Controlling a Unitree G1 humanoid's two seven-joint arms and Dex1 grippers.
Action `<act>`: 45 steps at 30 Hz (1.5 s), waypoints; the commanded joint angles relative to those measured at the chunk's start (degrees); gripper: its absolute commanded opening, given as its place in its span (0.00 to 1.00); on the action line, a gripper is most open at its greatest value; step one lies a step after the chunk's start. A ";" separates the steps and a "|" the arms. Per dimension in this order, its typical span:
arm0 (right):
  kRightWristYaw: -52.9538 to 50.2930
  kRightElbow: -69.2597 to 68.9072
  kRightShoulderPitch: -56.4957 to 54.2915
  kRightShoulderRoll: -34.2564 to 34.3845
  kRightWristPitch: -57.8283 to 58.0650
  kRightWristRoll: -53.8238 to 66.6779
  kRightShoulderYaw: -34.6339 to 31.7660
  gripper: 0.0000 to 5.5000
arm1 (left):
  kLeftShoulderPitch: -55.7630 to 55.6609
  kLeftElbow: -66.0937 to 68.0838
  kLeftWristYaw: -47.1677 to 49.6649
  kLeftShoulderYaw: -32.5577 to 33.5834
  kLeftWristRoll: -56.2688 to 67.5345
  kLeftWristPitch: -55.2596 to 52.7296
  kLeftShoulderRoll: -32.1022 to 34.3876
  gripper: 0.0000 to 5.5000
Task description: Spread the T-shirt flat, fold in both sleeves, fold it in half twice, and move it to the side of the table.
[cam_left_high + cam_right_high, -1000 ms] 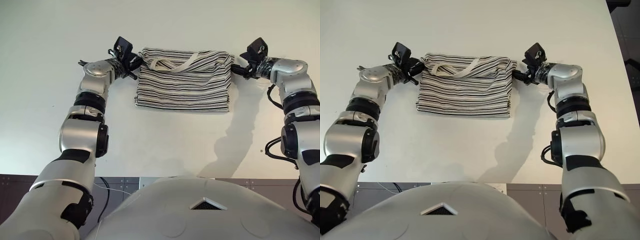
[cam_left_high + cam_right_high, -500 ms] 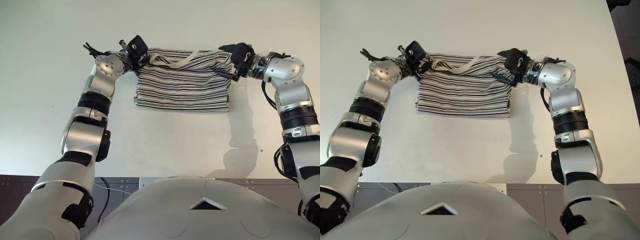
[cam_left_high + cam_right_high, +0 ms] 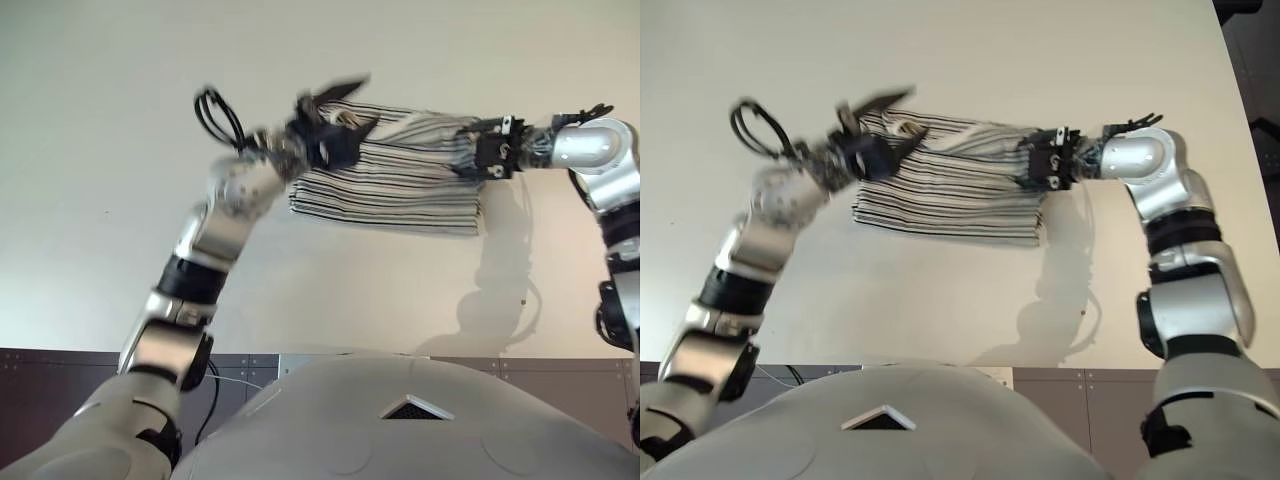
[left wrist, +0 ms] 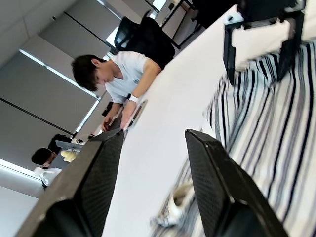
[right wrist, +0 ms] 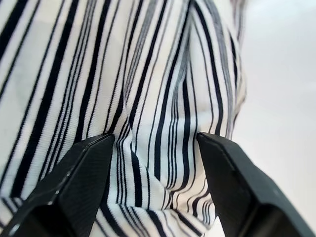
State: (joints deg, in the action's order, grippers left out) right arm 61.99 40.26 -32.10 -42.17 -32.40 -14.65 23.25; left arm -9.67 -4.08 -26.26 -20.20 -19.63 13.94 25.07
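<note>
The black-and-white striped T-shirt [image 3: 390, 180] lies folded into a rectangle on the white table [image 3: 100, 250]. My left gripper [image 3: 335, 110] hovers, blurred, above the shirt's far left corner. Its fingers are open, and in the left wrist view the left gripper [image 4: 155, 136] holds nothing, with the T-shirt [image 4: 266, 128] below it. My right gripper [image 3: 1040, 160] is at the shirt's far right corner. In the right wrist view the right gripper [image 5: 154, 143] is open over bunched striped fabric of the T-shirt [image 5: 148, 74]. The shirt's upper layer is pulled up toward it.
Bare tabletop surrounds the shirt on all sides. The table's right edge [image 3: 1232, 70] runs close beyond my right arm, with dark floor past it. The front edge [image 3: 80, 349] lies near my body.
My left gripper let go of the shirt's left corner, then rose and swung right over the shirt. The right gripper moved inward and reached the right corner. The shirt slid slightly right.
</note>
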 commanded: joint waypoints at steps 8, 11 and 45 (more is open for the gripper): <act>21.21 -50.20 12.63 0.22 50.87 25.59 6.05 0.56 | 3.36 -13.78 -10.31 -3.67 -4.70 -7.69 4.81 0.42; 17.69 -49.24 9.37 1.49 51.87 24.89 3.04 0.56 | 8.13 -12.72 -11.88 -4.71 -6.57 -7.53 8.36 0.42; -4.69 7.45 -9.30 13.00 22.39 14.44 -13.30 0.56 | 0.37 31.23 2.38 -12.69 -20.60 14.12 17.94 0.42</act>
State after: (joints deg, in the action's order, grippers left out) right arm 55.24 54.19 -41.05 -26.99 -11.75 -3.97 13.52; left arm -11.37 15.20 -21.03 -28.96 -32.20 28.62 37.66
